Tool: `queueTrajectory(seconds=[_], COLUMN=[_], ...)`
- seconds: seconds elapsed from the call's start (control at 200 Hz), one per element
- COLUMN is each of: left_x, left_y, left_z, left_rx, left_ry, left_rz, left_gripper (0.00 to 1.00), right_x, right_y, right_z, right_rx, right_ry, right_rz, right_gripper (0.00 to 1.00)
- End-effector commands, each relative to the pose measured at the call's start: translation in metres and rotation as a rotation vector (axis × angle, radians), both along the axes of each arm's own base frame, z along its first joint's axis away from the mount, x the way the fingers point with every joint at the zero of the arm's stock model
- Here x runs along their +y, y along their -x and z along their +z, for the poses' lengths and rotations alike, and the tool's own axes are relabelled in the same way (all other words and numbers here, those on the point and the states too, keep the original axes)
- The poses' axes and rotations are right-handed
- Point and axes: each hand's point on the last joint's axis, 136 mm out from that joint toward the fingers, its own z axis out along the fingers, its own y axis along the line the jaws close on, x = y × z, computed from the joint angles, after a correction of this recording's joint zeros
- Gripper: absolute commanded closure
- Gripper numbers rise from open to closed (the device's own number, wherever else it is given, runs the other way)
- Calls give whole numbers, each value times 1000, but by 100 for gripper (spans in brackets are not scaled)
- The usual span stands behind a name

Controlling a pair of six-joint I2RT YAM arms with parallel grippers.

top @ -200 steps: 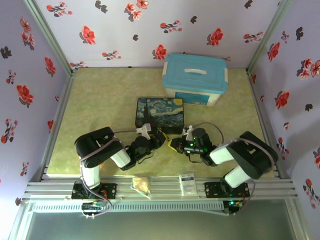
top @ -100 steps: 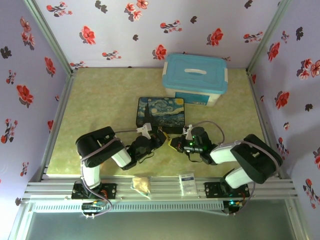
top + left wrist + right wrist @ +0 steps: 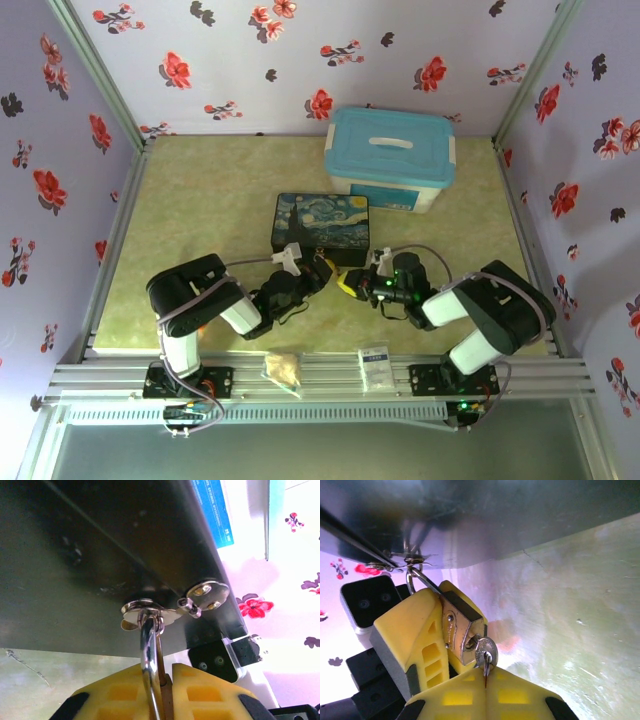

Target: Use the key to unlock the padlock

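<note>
left pincer (image 3: 162,690) is clamped on the padlock (image 3: 462,630), which hangs by its shackle (image 3: 148,650) from the hasp (image 3: 150,612) of the starry-night tin (image 3: 320,225); right pincer (image 3: 485,682) is closed on the key (image 3: 486,656), apparently seated in the keyway. recommended: turn the key about its own axis, no side pull, left pincer bracing the body. clearance is tight: tin wall just beside, desk (image 3: 560,605) near, pincers nearly touching.

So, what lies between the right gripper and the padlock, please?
The key, bridging the right gripper and the padlock, in the right wrist view.
</note>
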Motion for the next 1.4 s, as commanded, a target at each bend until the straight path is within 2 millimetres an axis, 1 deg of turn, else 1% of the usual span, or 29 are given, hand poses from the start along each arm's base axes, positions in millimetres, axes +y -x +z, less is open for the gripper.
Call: queueTrajectory(seconds=[0.0, 0.055, 0.08, 0.12, 0.21, 0.305, 0.34, 0.435, 0.535, 0.605, 0.69, 0.745, 0.815, 0.925, 1.11, 1.215, 1.345, 1.395], left_x=[-18, -19, -19, -19, -16, -12, -11, -6, -6, -7, -8, -8, -7, -6, -5, -5, -4, -5], left_y=[39, 38, 38, 37, 35, 34, 33, 30, 30, 30, 30, 30, 31, 31, 31, 31, 32, 32], left_z=[-8, -9, -10, -11, -14, -15, -17, -21, -22, -21, -20, -19, -21, -22, -25, -25, -24, -23], left_rx=[27, 29, 30, 32, 40, 41, 44, 57, 62, 61, 61, 65, 73, 79, 90, 89, 89, 89], left_ry=[-22, -23, -25, -24, -29, -36, -40, -44, -43, -39, -37, -33, -32, -31, -34, -33, -30, -30], left_rz=[-183, -180, -182, -178, -165, -149, -146, -129, -129, -131, -131, -131, -130, -127, -122, -122, -122, -123], left_gripper=[100, 100, 100, 100, 100, 100, 100, 100, 100, 100, 100, 100, 100, 100, 100, 100, 100, 100], right_x=[2, 4, 3, 0, -9, -18, -22, -32, -37, -33, -29, -28, -21, -13, -3, 6, 9, 7], right_y=[-30, -26, -24, -23, -21, -15, -12, -7, -4, 2, 9, 10, 14, 13, 16, 22, 22, 17], right_z=[32, 33, 31, 33, 31, 21, 16, 11, 15, 17, 14, 11, 8, 4, -11, -15, -17, -15], right_rx=[-237, -271, -273, -283, -280, -274, -264, -281, -354, -452, -576, -634, -723, -818, -887, -928, -958, -976], right_ry=[80, 156, 192, 214, 252, 348, 393, 497, 572, 649, 765, 829, 887, 973, 1065, 1065, 1091, 1129], right_rz=[-42, -16, -7, -8, -11, 25, 41, 76, 98, 149, 225, 243, 287, 308, 388, 411, 416, 388], right_gripper=[100, 97, 95, 92, 77, 62, 59, 58, 60, 61, 61, 61, 61, 62, 63, 63, 63, 64])
